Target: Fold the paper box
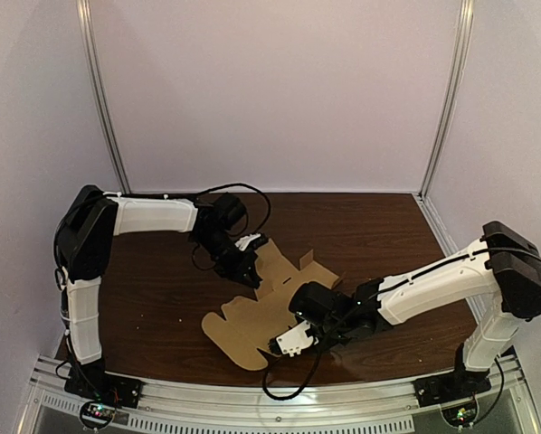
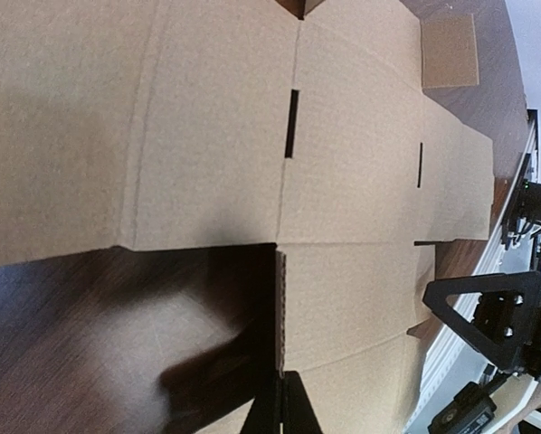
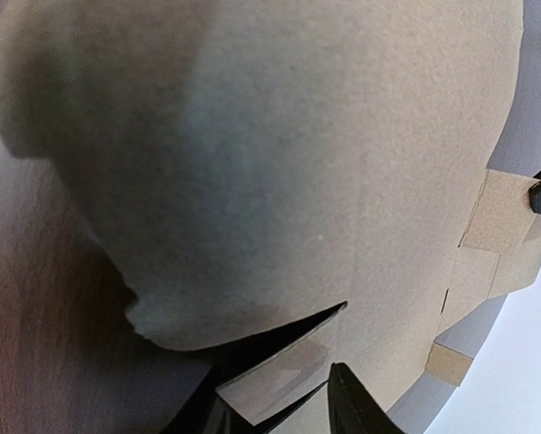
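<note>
Dark wooden tabletop (image 1: 153,298), pale enclosure walls behind. Cardboard box blank (image 1: 252,321) lay flat and unfolded at table centre, between the two arms. Left gripper (image 2: 279,409) sat at the blank's far-left edge, fingers drawn narrow onto the cut edge of a flap, probably to lift that panel along its crease. Right gripper (image 3: 275,384) was at the near edge, fingers apart with a flap corner lying between them, not clamped. It was likely placed to raise or steady that side. No walls formed; folding judged barely begun.
</note>
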Controlling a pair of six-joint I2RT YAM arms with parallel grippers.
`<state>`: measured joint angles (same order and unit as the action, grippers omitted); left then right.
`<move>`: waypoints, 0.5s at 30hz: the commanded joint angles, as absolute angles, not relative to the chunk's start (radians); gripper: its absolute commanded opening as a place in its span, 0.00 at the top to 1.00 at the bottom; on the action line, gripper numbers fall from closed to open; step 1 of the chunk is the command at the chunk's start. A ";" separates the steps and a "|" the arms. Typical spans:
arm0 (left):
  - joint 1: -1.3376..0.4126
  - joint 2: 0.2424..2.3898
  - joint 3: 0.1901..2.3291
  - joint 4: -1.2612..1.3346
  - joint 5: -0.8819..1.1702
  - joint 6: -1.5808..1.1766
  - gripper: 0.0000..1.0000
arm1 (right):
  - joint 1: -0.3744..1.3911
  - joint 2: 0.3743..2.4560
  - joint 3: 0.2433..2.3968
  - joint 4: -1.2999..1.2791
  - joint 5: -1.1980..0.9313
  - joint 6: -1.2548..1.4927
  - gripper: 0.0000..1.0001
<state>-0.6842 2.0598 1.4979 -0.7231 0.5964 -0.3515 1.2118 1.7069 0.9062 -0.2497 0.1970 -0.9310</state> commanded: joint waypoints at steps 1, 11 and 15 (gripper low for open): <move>-0.682 2.073 1.526 -0.758 0.567 -0.295 1.00 | 1.216 1.662 0.917 -0.255 0.235 -0.941 0.66; -0.724 2.070 1.531 -0.765 0.542 -0.231 1.00 | 1.214 1.663 0.973 -0.333 0.185 -0.968 0.80; -0.724 2.069 1.527 -0.765 0.531 -0.227 1.00 | 1.214 1.691 1.008 -0.400 0.143 -0.981 0.85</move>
